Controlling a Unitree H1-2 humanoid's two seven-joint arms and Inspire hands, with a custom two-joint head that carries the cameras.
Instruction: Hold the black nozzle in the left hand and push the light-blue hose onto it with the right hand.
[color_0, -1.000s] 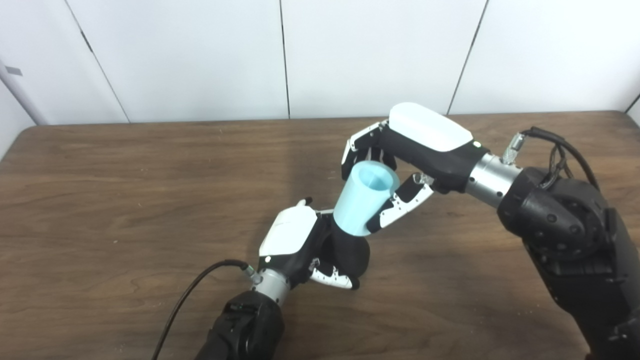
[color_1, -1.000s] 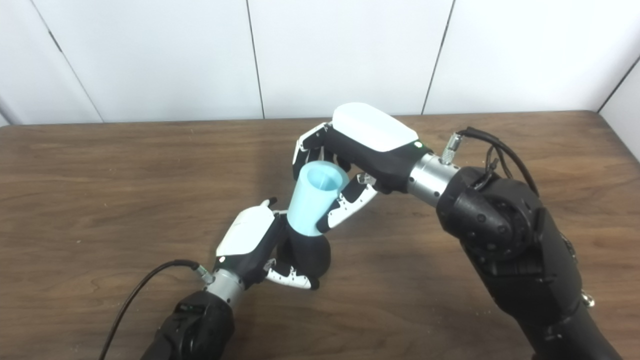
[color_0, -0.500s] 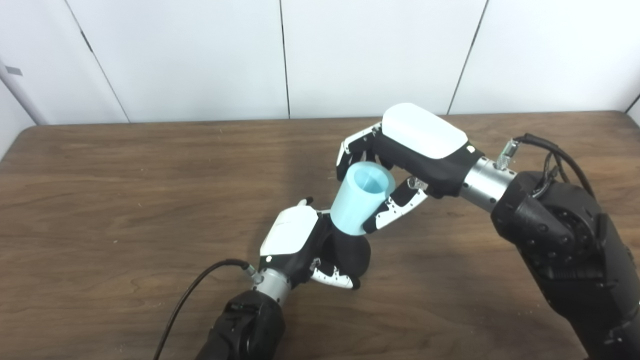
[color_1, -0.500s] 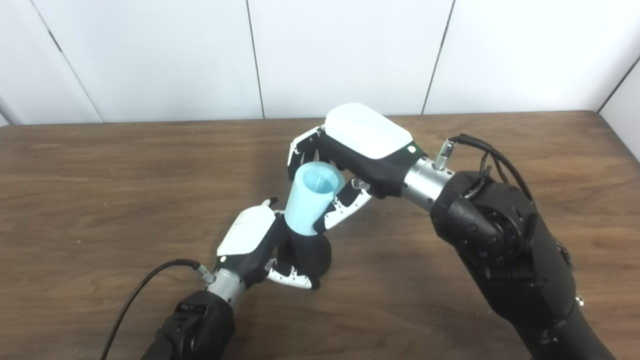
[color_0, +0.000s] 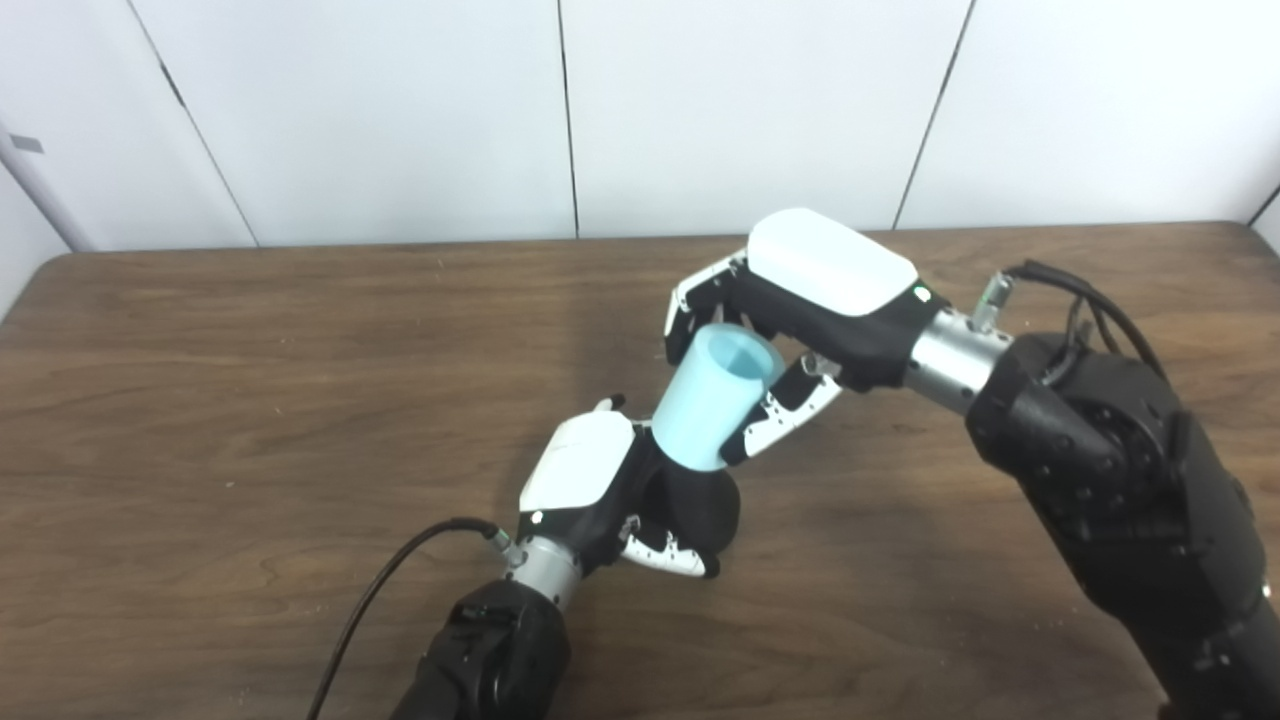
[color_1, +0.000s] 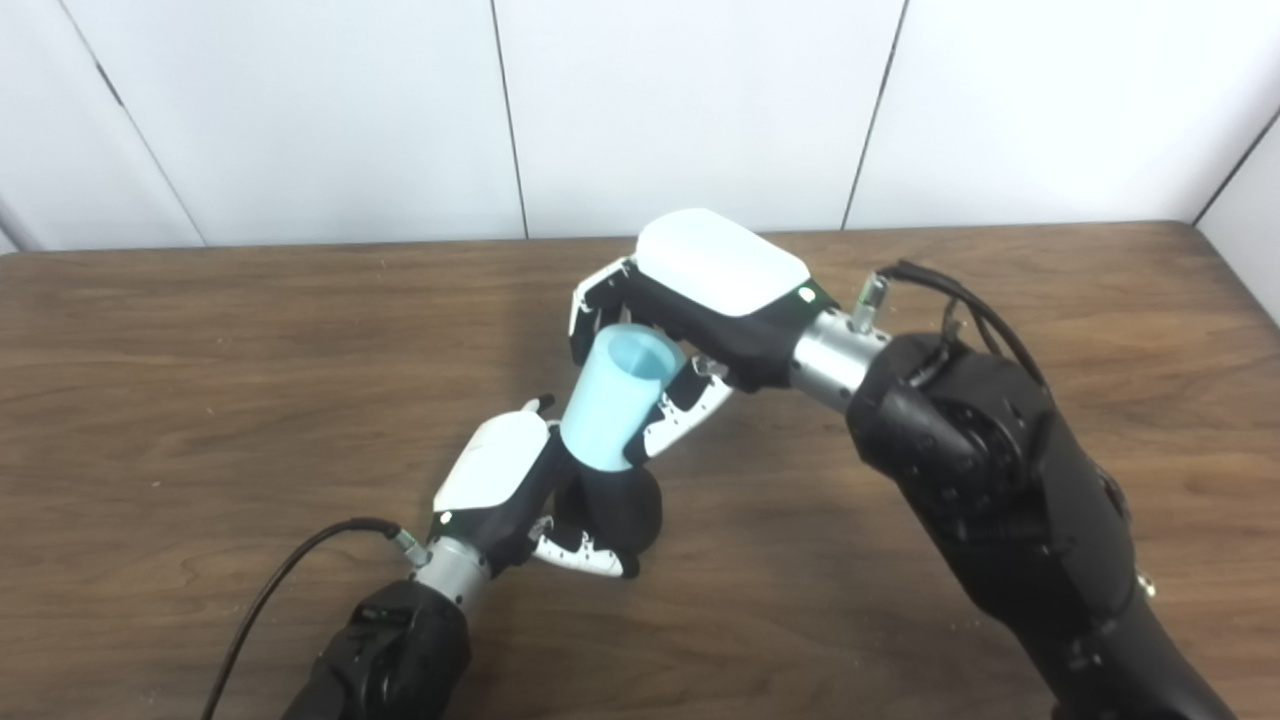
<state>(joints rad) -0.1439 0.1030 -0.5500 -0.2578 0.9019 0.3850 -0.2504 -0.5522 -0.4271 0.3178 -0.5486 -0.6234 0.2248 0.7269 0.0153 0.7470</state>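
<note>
L hand (color_0: 600, 490) sits nearest the camera, arm coming in from 6 o'clock w/ a black cable (color_0: 390, 580) trailing off toward 7 o'clock. Its fingers are wrapped tight around the nozzle (color_0: 700, 505), a black flared piece held just over the table (color_0: 200, 400), narrow end pointing up toward 1 o'clock. So the "hold" half of the task reads as done. Next out, the hose (color_0: 710, 405): short light-blue sleeve, tilted, open mouth facing up toward 1 o'clock, lower end meeting the top of the nozzle. Lower rim looks to overlap the nozzle tip, so I'd call it started on, not fully seated; most of the black body is exposed below the blue rim. Can't tell actual overlap depth, the joint's edge is partly hidden by R hand's thumb. Further out, R hand (color_0: 790, 330) is clamped on the hose, fingers curled over the far side near the mouth, thumb pressed along the near side; R arm runs off toward 4 o'clock. Axis of hose and nozzle looks roughly in line, no obvious kink. Est. progress: grasp x2 done, alignment done, insertion begun. Left to do: push the hose down along its axis toward 7 o'clock till it seats on the flare, w/ L hand bracing. Risk as I see it: an off-axis push cocks the sleeve or twists the nozzle in L's grip. Beyond the table only white wall panels (color_0: 760, 100) at 12 o'clock.
</note>
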